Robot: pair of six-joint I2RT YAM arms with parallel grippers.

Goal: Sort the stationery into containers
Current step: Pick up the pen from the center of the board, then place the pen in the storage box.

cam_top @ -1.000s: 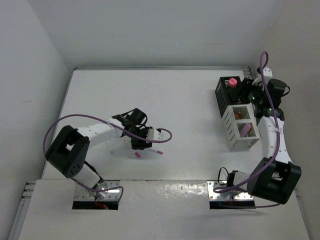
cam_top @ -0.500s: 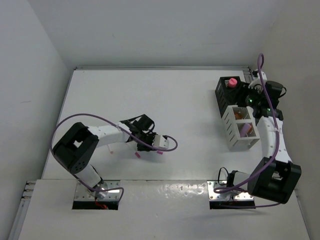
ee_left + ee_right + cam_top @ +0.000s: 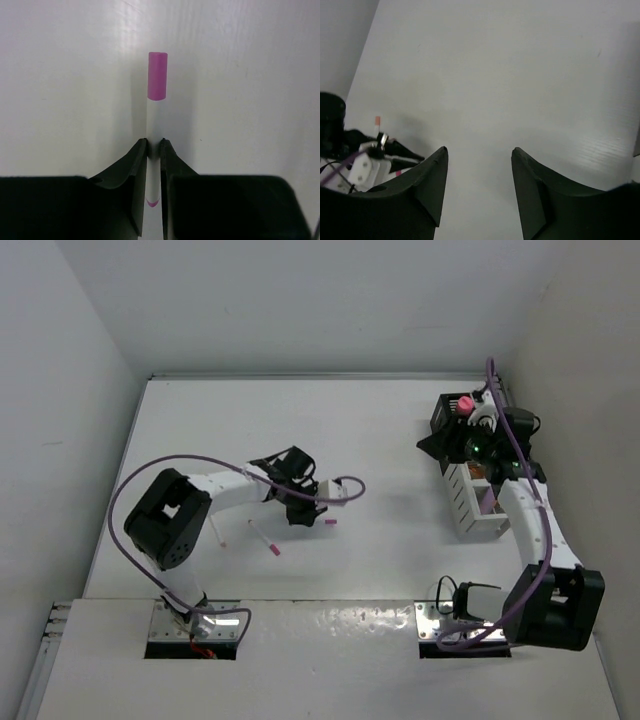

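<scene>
In the top view, the box-shaped holder (image 3: 445, 425) stands at the upper right of the table (image 3: 350, 420) with a chunky piece (image 3: 465, 403) in it. The slatted rack (image 3: 462, 510) stands directly below the holder in the frame, and the right gripper (image 3: 430, 445) hangs at the holder's left edge. Left of centre, the left gripper (image 3: 300, 512) has a pen (image 3: 331, 523) gripped between its fingers. Two more pens lie apart to its lower left, one (image 3: 266, 541) just below it and the other (image 3: 217, 532) farther left.
</scene>
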